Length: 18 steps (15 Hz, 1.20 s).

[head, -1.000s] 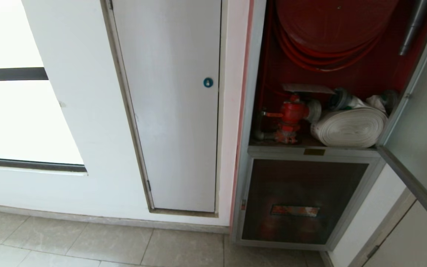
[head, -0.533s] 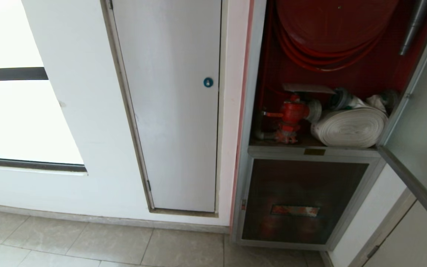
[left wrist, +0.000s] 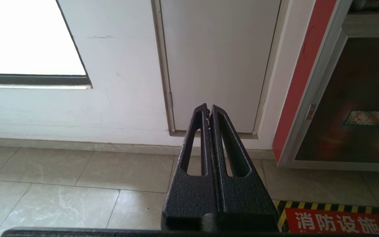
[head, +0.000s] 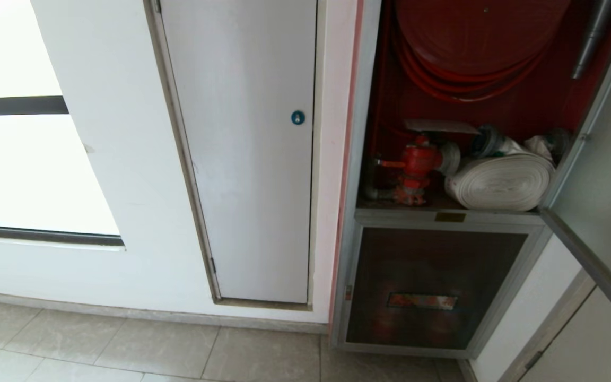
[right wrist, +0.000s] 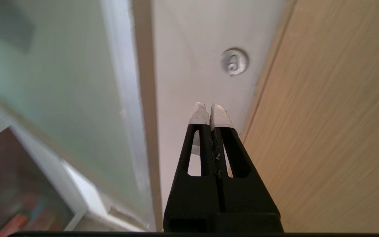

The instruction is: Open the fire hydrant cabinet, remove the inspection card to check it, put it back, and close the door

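Nearest the robot, the left end effector [left wrist: 208, 110] hangs low above the pale floor tiles [left wrist: 77, 184], its two black fingers pressed together and holding nothing; it points at the foot of the white panel door [head: 247, 159] with the round blue lock [head: 298, 118]. Beside it on the floor lies a red sign with yellow-black hazard edging [left wrist: 337, 220]. On the robot's right, the right end effector [right wrist: 210, 110] is likewise pressed together and empty, its white-tipped fingers aimed at a white surface carrying a round silver lock [right wrist: 235, 61], with a wood-grain panel [right wrist: 334, 131] to one side and the pale pane of the door [right wrist: 61, 98] to the other. Neither arm appears in the head view. Farther off, the door [head: 602, 175] stands swung open on the right, its aluminium lower edge running diagonally toward the camera. Beyond it the fire hydrant cabinet [head: 349, 159] shows its red interior: a red hose reel [head: 475, 37] at the top, a red valve [head: 416, 167] on the shelf, and a white rolled hose [head: 499, 183] just beside the valve. The inspection card [head: 438, 126] lies flat inside the cabinet, above the valve and the hose couplings. Below the shelf sits a smaller dark pane [head: 433, 286] with a red label.
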{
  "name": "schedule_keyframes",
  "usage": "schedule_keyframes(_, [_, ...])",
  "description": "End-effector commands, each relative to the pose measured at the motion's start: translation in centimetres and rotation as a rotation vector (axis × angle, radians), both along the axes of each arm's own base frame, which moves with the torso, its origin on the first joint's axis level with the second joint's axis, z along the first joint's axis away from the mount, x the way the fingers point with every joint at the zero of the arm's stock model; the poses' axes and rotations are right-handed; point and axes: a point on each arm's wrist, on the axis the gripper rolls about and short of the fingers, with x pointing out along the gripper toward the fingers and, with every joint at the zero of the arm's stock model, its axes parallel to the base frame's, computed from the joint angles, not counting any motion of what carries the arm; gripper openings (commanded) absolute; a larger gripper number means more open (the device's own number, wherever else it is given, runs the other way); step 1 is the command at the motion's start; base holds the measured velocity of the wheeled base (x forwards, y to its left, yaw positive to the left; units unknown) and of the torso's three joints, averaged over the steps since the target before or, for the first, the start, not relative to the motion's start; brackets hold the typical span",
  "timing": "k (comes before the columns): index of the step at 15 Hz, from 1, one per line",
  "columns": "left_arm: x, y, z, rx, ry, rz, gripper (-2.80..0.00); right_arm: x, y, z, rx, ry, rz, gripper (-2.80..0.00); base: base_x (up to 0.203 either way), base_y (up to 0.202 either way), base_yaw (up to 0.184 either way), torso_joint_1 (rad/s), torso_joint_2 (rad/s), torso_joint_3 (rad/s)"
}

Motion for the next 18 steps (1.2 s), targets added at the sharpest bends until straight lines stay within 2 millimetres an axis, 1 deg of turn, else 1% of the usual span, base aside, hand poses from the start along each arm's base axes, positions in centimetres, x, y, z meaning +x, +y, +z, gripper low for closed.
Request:
schedule_keyframes(1, [0.1,0.0,-0.2,0.0,0.007,0.0,-2.8,1.0,-1.2,-0.1,0.005,0.009,-0.051,-2.8,0.0,0.0,0.0,0.0,0.0,0.0])
schedule_keyframes(4, [0.1,0.0,-0.2,0.0,0.008,0.0,-2.8,2.0,-2.7,-0.9,0.028,0.034,-0.092,-2.8,0.0,0.0,0.0,0.0,0.0,0.0])
schedule_keyframes(8, [0.1,0.0,-0.2,0.0,0.007,0.0,-2.8,1.8,-4.5,-1.3,0.048,0.032,-0.095,-2.8,0.0,0.0,0.0,0.0,0.0,0.0])
schedule_keyframes(10, [0.1,0.0,-0.2,0.0,0.007,0.0,-2.8,1.9,-4.8,-1.6,0.058,0.03,-0.037,-2.8,0.0,0.0,0.0,0.0,0.0,0.0])
schedule_keyframes(13, [0.1,0.0,-0.2,0.0,0.008,0.0,-2.8,2.4,-5.5,-1.8,0.058,0.03,-0.04,-2.8,0.0,0.0,0.0,0.0,0.0,0.0])
schedule_keyframes(18, [0.1,0.0,-0.2,0.0,0.007,0.0,-2.8,3.5,-6.6,-2.1,0.011,0.027,-0.005,-2.8,0.0,0.0,0.0,0.0,0.0,0.0])
